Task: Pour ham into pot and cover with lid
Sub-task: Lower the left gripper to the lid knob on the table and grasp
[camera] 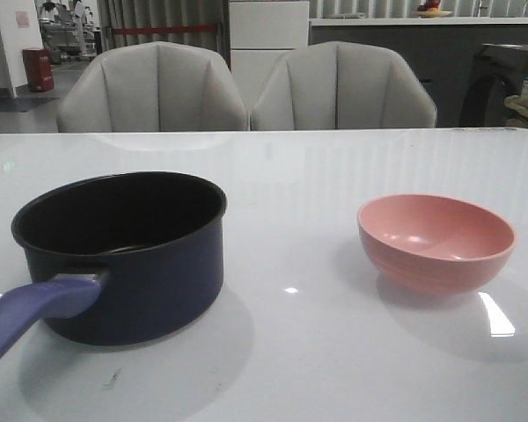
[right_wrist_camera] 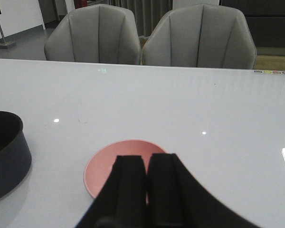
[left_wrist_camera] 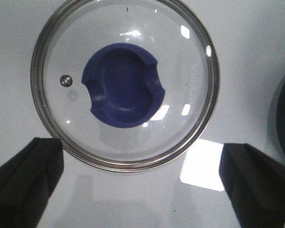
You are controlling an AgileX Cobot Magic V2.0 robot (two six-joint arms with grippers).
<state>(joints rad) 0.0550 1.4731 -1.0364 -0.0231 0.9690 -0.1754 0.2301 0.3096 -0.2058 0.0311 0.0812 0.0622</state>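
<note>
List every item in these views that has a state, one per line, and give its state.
Pot: upright on the table, uncovered, no ham seen inside.
Lid: off the pot, flat on the table, knob up, ungripped.
Bowl: upright on the table; visible inside looks empty, bottom hidden.
Left gripper: jaws open, above the lid.
Right gripper: jaws shut, empty, near the bowl.

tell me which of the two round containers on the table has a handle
The dark blue pot, on the left in the front view: a long purple-blue handle sticks out of its side. The pink bowl on the right has none.
</note>
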